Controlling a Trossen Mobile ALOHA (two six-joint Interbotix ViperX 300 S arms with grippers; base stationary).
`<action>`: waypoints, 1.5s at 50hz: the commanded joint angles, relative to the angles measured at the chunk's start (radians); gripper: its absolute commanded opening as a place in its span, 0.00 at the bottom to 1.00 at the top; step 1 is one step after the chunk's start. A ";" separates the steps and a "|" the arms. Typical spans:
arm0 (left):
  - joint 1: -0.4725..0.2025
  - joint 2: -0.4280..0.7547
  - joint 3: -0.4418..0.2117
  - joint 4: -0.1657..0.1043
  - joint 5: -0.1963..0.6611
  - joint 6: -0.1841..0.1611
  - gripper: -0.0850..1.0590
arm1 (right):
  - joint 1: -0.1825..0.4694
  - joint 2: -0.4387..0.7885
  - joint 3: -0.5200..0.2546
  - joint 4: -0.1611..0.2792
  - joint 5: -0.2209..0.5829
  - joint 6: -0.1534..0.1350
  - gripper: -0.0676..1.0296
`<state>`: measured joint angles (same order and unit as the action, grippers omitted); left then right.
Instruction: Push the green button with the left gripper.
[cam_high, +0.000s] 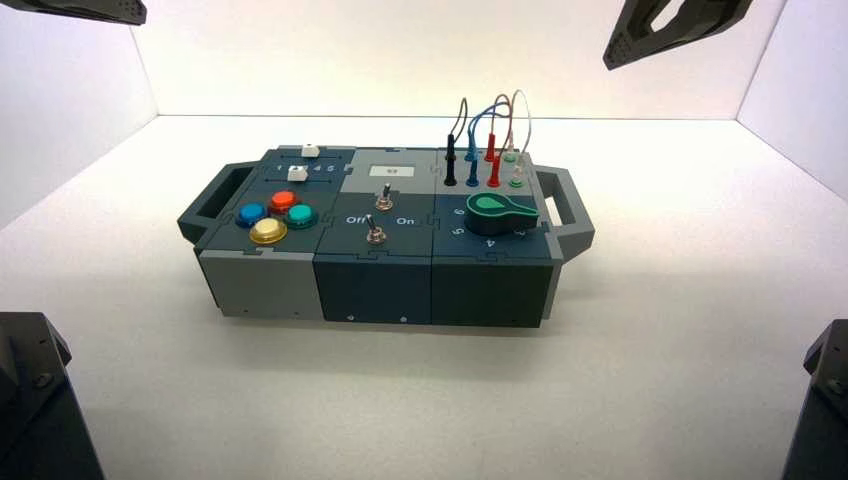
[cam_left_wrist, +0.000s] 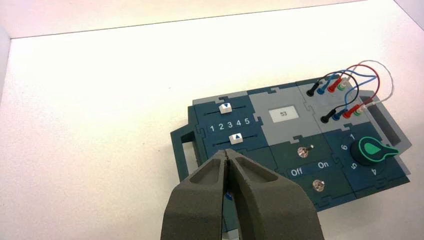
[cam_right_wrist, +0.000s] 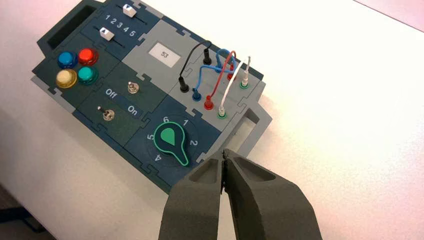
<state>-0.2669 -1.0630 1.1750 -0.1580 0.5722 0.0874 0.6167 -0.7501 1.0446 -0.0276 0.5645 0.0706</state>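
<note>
The green button (cam_high: 301, 215) is a small teal dome in the four-button cluster at the box's front left, with the blue (cam_high: 251, 213), red (cam_high: 283, 201) and yellow (cam_high: 268, 231) buttons. It also shows in the right wrist view (cam_right_wrist: 87, 75). My left gripper (cam_left_wrist: 227, 153) is shut and empty, high above and in front of the box's left end. Its fingers hide the button cluster in the left wrist view. Only a part of it shows at the high view's top-left corner (cam_high: 80, 10). My right gripper (cam_right_wrist: 223, 153) is shut and empty, raised at the top right (cam_high: 670, 25).
The box (cam_high: 375, 285) stands mid-table with a handle at each end. It bears two white sliders (cam_high: 297, 174), two toggle switches (cam_high: 375, 235), a display reading 53 (cam_left_wrist: 283, 114), a green knob (cam_high: 500, 212) and plugged wires (cam_high: 490, 140). Arm bases (cam_high: 35, 400) fill the front corners.
</note>
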 joint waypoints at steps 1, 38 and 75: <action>-0.003 0.003 -0.018 0.000 -0.008 0.003 0.05 | 0.003 -0.002 -0.026 0.005 -0.006 -0.002 0.04; -0.152 0.291 -0.075 -0.025 0.009 0.000 0.05 | 0.003 0.023 -0.025 0.003 -0.006 -0.002 0.04; -0.212 0.663 -0.221 -0.028 0.087 -0.015 0.05 | 0.003 0.074 -0.032 0.000 0.005 -0.002 0.04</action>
<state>-0.4740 -0.4310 0.9879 -0.1841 0.6565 0.0736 0.6151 -0.6734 1.0446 -0.0276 0.5722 0.0706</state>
